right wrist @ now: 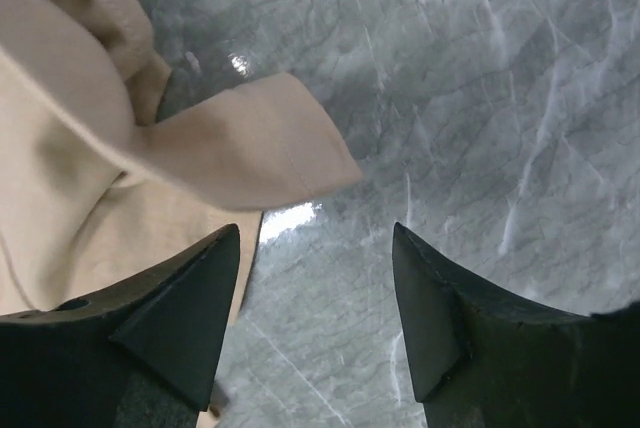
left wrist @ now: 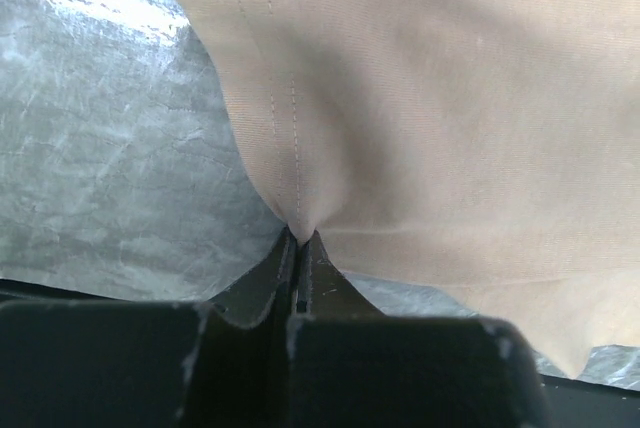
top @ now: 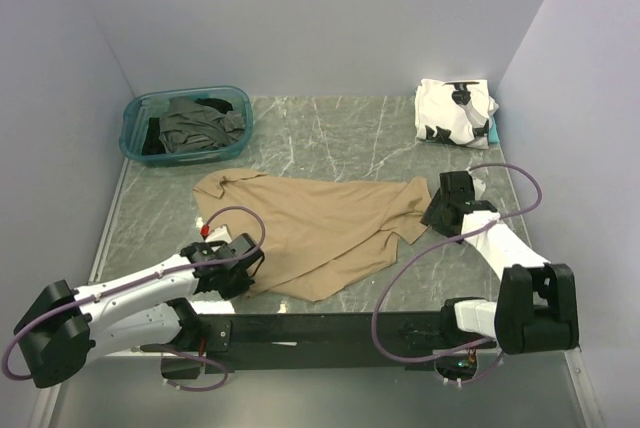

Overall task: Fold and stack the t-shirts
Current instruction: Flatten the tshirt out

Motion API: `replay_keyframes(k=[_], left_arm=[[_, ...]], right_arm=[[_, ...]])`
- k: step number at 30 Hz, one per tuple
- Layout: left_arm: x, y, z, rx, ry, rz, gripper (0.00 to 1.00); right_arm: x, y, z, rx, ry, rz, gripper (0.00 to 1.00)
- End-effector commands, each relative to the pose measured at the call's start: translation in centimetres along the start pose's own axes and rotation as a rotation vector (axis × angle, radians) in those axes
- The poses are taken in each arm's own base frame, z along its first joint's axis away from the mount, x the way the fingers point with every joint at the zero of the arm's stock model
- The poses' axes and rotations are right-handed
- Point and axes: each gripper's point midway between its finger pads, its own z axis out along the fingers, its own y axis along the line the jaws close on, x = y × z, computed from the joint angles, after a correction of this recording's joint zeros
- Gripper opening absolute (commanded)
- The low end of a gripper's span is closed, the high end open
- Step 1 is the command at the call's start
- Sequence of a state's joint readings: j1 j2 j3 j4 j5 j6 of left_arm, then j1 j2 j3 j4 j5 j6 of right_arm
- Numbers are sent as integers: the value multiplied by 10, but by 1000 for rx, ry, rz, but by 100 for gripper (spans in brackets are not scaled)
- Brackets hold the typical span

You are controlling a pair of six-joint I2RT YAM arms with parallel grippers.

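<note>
A tan t-shirt lies spread and rumpled across the middle of the table. My left gripper is at its near left edge, shut on the stitched hem, which puckers into the closed jaws. The tan cloth fills most of the left wrist view. My right gripper hovers at the shirt's right end, open, with only bare table between its fingers. A tan sleeve end lies just ahead of the left finger. A white t-shirt with black patches sits folded at the back right.
A teal plastic bin at the back left holds dark grey and black t-shirts. Grey walls close in the marbled table on three sides. The black mounting rail runs along the near edge.
</note>
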State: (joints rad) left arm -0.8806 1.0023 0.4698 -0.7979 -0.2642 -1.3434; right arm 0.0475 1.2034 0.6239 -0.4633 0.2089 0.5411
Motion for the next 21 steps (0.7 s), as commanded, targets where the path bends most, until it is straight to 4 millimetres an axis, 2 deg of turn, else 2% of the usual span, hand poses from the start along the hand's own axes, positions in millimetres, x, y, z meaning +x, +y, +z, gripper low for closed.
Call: replay_keyframes(k=[1,2,7,11,19,21], left_arm=[[-6,4,3,0,-45,-11,1],[-6,3,2,3,-44,-14,1],[-9,4,1,7,-60,-21,1],[-10,3,0,15,-66,-27,1],[-12,3,-2,19,-72,-31,1],[-12,4,-1,12,-72,-35,1]], right_arm=[[-27,11,4,0,-56,-6,69],[-36,14,6,-2,-79,-2,69],[-46,16,21,64,-35,-50,65],[-59,25,28,58,-37,-93,65],[-49,44,51,-9,62,-173,65],[-48,45,54,2,83,-170,60]])
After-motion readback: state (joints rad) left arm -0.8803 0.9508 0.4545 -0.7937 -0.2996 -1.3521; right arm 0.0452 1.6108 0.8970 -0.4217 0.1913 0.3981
